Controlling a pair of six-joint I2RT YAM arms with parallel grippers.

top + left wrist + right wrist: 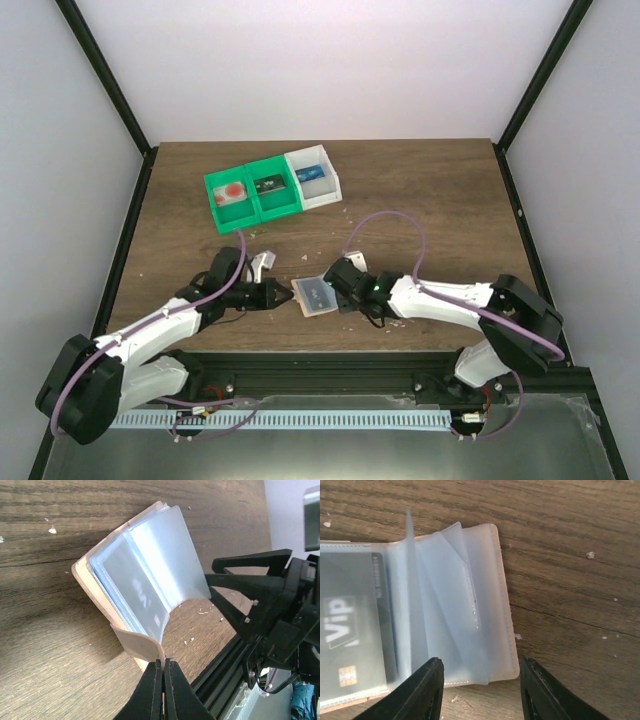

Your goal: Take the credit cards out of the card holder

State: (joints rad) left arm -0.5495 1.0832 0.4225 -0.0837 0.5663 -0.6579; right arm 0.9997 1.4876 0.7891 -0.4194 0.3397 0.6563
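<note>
Lying open at lower centre of the top view, the card holder (315, 296) is held by its tan flap (142, 647), pinched in the left gripper (163, 662); the right gripper (481, 667) is spread around the clear sleeves (455, 605); 1 credit card (350, 630) is seen inside.

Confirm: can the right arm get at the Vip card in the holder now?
Probably yes. Jaws of the right arm stand open at the edge of the holder, beside the card. The left arm pinches the cover flap. Only clear sleeves lie between.
</note>
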